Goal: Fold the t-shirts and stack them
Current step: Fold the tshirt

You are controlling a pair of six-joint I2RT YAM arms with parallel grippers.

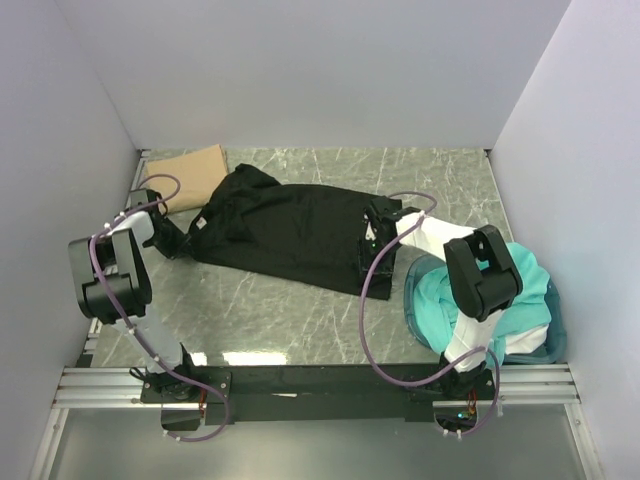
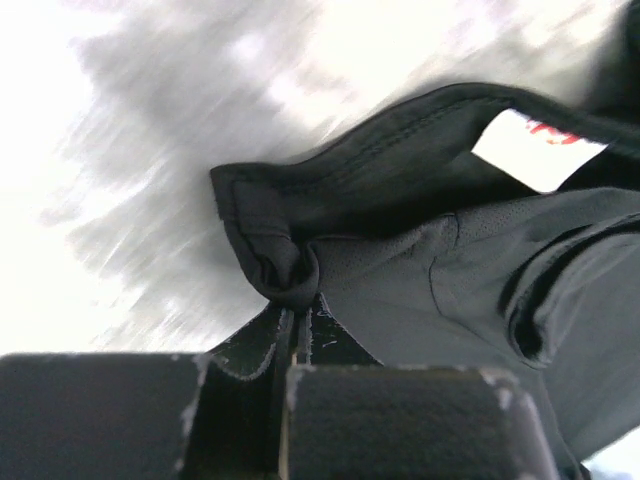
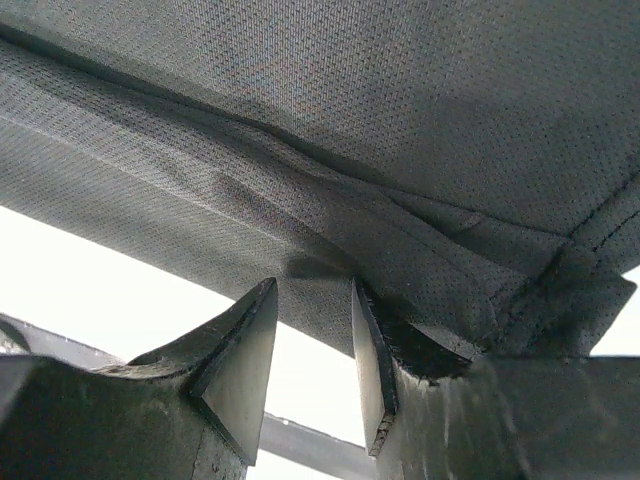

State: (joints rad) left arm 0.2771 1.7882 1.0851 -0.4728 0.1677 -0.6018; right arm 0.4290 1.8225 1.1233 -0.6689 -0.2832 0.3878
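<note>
A black t-shirt (image 1: 290,225) lies stretched across the middle of the table. My left gripper (image 1: 188,238) is at its left end. In the left wrist view it (image 2: 297,300) is shut on a bunched fold of the black shirt (image 2: 420,260), near the collar with a white label. My right gripper (image 1: 372,240) is at the shirt's right end. In the right wrist view its jaws (image 3: 314,290) stand apart, with the shirt's hem (image 3: 330,180) reaching between the fingertips. A folded tan-brown shirt (image 1: 190,172) lies at the back left. Teal shirts (image 1: 435,295) sit in a tub.
The round translucent blue tub (image 1: 556,330) stands at the near right, partly under my right arm. Grey walls close in the table on the left, back and right. A metal rail (image 1: 320,385) with the arm bases runs along the near edge.
</note>
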